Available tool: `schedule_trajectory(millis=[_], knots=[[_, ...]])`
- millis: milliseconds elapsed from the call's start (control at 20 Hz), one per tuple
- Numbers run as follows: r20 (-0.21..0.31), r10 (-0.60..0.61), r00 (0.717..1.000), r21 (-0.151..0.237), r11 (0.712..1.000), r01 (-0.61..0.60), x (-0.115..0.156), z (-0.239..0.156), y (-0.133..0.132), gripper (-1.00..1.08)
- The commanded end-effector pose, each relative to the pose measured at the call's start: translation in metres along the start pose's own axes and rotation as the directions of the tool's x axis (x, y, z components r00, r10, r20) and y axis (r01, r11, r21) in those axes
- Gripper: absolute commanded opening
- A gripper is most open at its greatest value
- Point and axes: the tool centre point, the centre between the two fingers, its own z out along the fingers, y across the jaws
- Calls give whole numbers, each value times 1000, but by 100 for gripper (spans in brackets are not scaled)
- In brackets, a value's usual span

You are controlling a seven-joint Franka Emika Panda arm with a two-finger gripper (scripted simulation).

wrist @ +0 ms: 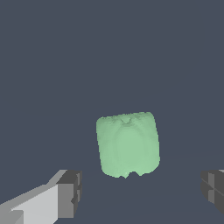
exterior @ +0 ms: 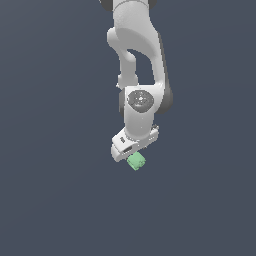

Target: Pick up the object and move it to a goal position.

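The object (wrist: 127,144) is a small light-green blocky lump with bumpy rounded edges, lying on the dark grey floor. In the exterior view the object (exterior: 136,161) peeks out just below the white gripper (exterior: 131,156), which hangs over it. In the wrist view the gripper (wrist: 142,192) is open: one dark finger pad (wrist: 70,193) and the other (wrist: 213,190) stand wide apart, with the lump between and beyond them. Neither pad touches it.
The white arm (exterior: 137,55) comes down from the top of the exterior view. The floor (exterior: 55,190) is a plain dark grey surface with nothing else on it in view.
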Motion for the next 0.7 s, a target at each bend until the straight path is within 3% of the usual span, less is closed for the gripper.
schedule_trajectory(millis=[0,650], knots=[[-2,-49,999,1,999,49,4,5,-1,100],[-5,-123,992,3,992,123,11,14,-2,100]])
